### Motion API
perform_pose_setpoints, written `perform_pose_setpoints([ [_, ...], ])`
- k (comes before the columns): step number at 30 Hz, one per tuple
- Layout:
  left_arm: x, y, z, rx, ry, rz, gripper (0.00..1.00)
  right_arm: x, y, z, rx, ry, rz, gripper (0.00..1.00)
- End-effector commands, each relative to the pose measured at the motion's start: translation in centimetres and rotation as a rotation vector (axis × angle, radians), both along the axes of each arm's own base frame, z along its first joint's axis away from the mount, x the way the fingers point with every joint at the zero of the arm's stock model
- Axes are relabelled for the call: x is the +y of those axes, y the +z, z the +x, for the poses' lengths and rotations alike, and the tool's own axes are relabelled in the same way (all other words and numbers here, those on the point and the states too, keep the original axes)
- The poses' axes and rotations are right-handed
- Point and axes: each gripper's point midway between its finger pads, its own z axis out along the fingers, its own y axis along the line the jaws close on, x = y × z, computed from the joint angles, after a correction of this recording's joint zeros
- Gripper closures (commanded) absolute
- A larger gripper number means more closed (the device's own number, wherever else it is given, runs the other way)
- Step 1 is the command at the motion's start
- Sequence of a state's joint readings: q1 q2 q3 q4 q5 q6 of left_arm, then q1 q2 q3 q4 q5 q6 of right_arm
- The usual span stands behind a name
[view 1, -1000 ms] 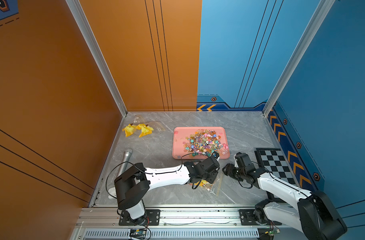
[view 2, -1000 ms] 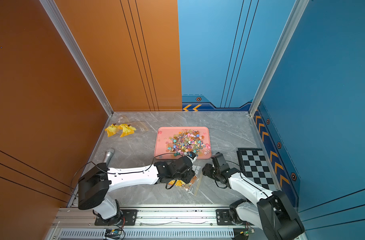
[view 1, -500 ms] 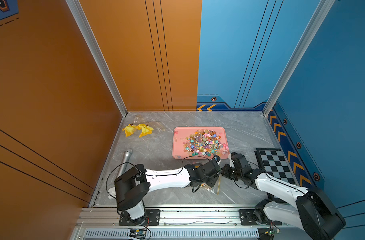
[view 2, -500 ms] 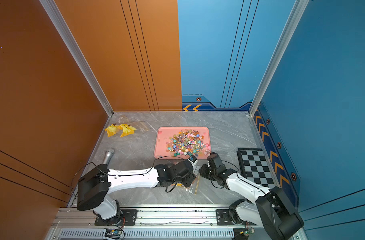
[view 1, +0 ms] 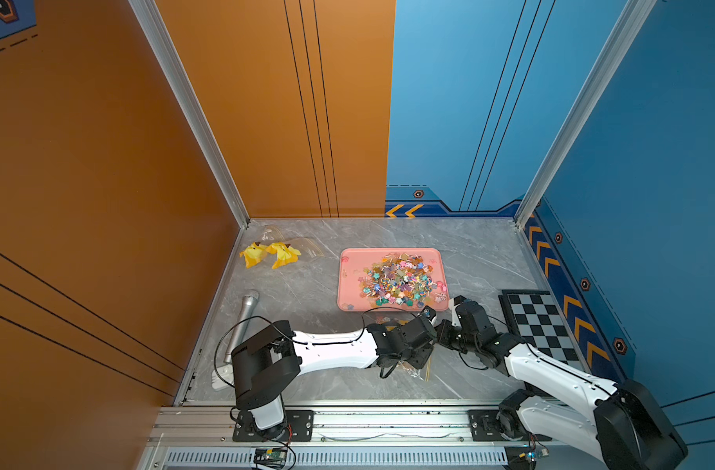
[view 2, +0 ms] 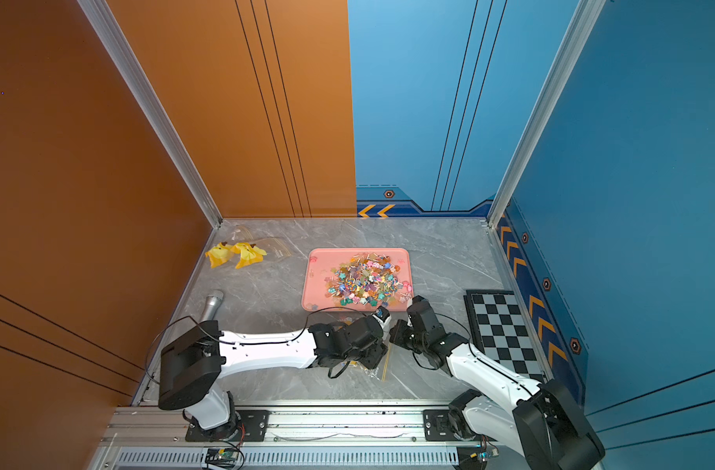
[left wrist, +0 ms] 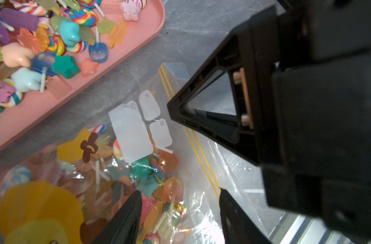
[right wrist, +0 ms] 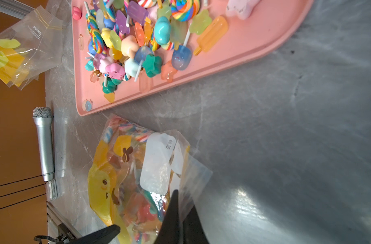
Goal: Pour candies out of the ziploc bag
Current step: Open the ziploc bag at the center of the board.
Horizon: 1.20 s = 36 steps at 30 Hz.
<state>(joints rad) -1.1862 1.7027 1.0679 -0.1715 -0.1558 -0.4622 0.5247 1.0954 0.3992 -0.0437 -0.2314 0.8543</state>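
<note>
In a top view we see the clear plastic ziploc bag point(view 1: 417, 369) just beside the pink rectangular tray point(view 1: 342, 285), on its robot side. Loose multicoloured candies point(view 1: 400, 278) heap the tray. The left wrist view shows the left gripper point(left wrist: 179, 192) open, astride the bag's candies, and the right gripper point(left wrist: 173, 107) at its yellow zip. In the right wrist view that gripper's jaws pinch closed on the bag's edge.
</note>
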Motion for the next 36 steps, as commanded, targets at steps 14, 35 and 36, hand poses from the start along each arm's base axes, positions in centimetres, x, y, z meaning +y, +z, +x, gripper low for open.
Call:
perform_pose_setpoints([
  [14, -2.4, -0.6, -0.4, 0.008, -0.015, -0.062, 0.35, 0.1, 0.5, 0.1, 0.005, -0.017, -0.004, 0.93],
  [35, -2.1, -1.4, 0.0, 0.009, 0.005, -0.043, 0.74, 0.5, 1.3, 0.2, -0.003, -0.013, -0.014, 0.93],
  [36, -2.1, -1.5, -0.1, 0.01, 0.002, -0.042, 0.78, 0.5, 1.3, 0.2, -0.004, -0.012, -0.013, 0.93],
])
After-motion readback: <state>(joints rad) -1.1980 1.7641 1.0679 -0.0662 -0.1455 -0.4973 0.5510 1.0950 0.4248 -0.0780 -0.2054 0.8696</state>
